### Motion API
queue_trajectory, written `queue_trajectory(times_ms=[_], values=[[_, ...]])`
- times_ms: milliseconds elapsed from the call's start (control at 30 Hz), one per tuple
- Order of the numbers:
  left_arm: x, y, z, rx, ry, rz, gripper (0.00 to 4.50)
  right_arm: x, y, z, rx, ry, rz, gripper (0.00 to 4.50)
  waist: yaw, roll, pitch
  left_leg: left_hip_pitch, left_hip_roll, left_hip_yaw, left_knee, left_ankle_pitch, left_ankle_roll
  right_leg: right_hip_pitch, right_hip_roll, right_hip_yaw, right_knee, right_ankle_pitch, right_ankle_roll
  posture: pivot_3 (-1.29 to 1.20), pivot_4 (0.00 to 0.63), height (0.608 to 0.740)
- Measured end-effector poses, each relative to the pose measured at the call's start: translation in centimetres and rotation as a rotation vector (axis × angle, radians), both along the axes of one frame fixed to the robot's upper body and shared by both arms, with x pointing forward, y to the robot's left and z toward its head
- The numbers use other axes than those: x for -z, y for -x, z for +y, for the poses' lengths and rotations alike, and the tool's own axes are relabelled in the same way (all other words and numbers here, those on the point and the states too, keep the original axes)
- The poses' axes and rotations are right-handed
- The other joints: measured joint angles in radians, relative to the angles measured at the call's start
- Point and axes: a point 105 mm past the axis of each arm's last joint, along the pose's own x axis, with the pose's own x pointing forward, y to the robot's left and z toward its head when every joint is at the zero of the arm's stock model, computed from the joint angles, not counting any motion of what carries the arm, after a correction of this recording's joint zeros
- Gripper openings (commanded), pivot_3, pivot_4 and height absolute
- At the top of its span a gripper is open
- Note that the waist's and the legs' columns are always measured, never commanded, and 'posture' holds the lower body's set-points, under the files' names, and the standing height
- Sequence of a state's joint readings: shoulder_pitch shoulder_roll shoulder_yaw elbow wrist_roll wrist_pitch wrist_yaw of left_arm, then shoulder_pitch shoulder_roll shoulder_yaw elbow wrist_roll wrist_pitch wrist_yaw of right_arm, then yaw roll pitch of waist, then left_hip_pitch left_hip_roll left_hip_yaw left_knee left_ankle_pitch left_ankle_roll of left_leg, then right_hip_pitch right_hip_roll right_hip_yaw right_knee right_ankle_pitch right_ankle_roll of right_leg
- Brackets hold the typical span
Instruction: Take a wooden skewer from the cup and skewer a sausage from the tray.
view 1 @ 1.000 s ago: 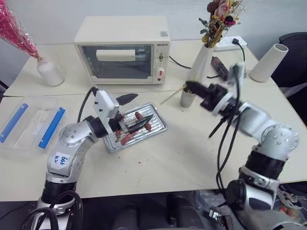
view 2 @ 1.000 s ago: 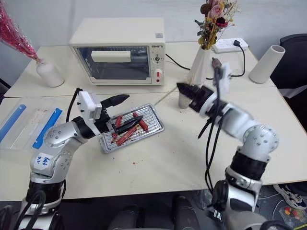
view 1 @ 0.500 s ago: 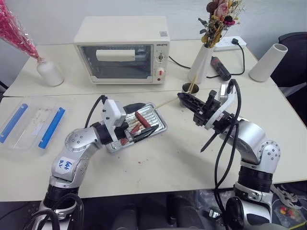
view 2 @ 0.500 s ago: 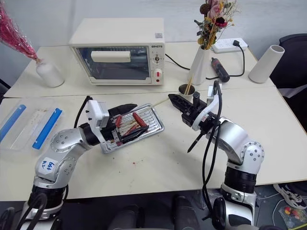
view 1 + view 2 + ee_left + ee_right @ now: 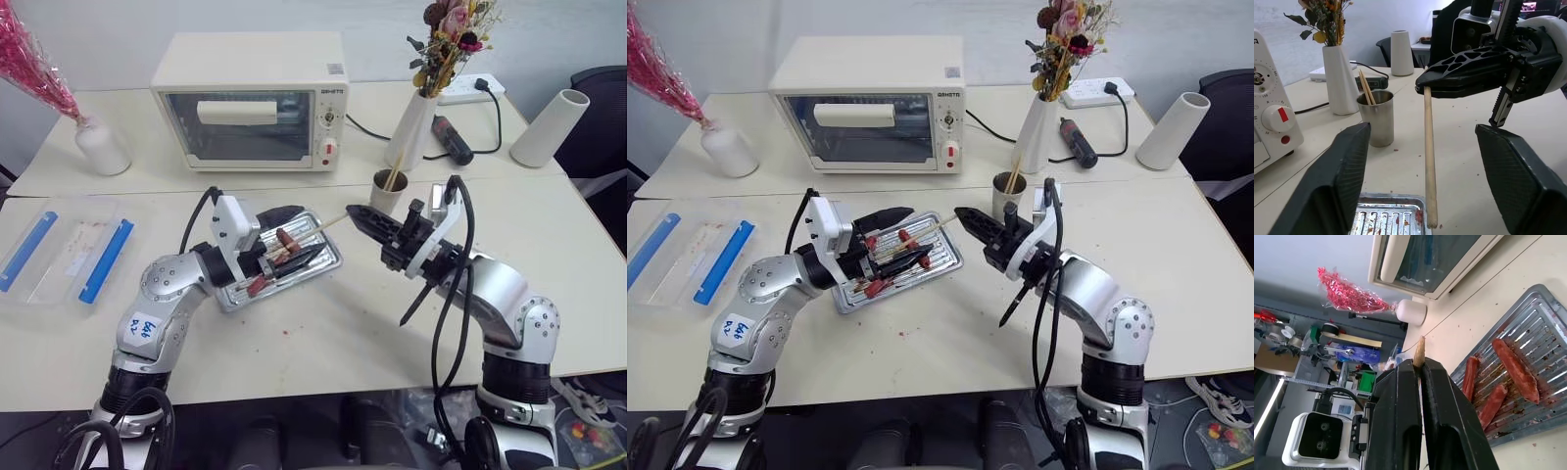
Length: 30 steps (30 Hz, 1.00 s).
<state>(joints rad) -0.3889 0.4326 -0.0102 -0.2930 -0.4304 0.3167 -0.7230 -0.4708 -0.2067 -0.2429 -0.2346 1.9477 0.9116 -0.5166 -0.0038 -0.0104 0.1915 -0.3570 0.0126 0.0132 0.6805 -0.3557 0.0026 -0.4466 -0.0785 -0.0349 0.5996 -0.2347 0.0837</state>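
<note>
over the tray (image 5: 328, 257), the right gripper (image 5: 358, 215) pinches the wooden skewer (image 5: 333, 219), its free end reaching in between the left gripper (image 5: 294, 235)'s spread fingers.

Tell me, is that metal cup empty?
No. The cup stands upright with a couple of wooden sticks poking out of it.

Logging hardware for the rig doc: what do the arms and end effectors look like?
Silver-grey rounded arm links with black joints. White wrist housings. Left end effector and right end effector: two black fingers each, lattice-ribbed outside, textured pads. Loose black cables loop along both arms. White handwritten sticker on left upper arm.
</note>
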Motion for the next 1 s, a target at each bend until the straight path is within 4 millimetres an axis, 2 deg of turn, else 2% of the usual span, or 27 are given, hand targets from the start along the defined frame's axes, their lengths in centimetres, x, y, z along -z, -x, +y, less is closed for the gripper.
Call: queue_trajectory(times_ms=[300,600,900,933,1000], values=[[0.35,-0.30,0.15,-0.009,0.002,0.016,2.64,-0.13,-0.14,-0.05,0.011,-0.022,0.004,0.00,0.000,0.000,0.000,0.000,0.000,0.000,0.000,0.000,0.000,0.000,0.000,0.000,0.000,0.000,0.000,0.00,0.150,0.740],[0.36,-0.41,-0.03,-0.008,0.022,0.018,0.07,-0.24,-0.26,-0.01,0.019,-0.043,0.011,0.00,0.000,0.000,0.000,0.000,0.000,-0.001,0.000,0.000,0.000,0.000,-0.001,0.000,0.000,0.000,0.000,0.00,0.150,0.740],[0.04,-0.47,-0.36,0.002,0.018,0.006,0.03,-0.55,-0.26,-0.21,0.031,-0.049,0.001,0.00,0.000,0.000,0.000,-0.001,0.000,-0.001,0.000,0.000,0.000,0.000,0.000,-0.001,-0.001,0.000,0.000,0.00,0.150,0.740],[0.05,-0.48,-0.35,0.002,0.017,0.006,0.00,-0.56,-0.25,-0.20,0.030,-0.049,0.000,0.52,0.000,0.000,0.000,-0.001,0.000,-0.001,0.000,0.000,0.000,0.000,0.000,-0.001,-0.001,0.000,0.000,0.00,0.150,0.740],[0.01,-0.64,-0.09,-0.015,0.017,0.005,0.00,-0.58,-0.13,-0.07,0.020,-0.042,-0.007,1.05,0.000,0.000,0.000,-0.001,0.001,-0.001,0.000,0.000,0.000,0.000,-0.001,-0.001,-0.001,0.000,0.000,0.00,0.150,0.740]])
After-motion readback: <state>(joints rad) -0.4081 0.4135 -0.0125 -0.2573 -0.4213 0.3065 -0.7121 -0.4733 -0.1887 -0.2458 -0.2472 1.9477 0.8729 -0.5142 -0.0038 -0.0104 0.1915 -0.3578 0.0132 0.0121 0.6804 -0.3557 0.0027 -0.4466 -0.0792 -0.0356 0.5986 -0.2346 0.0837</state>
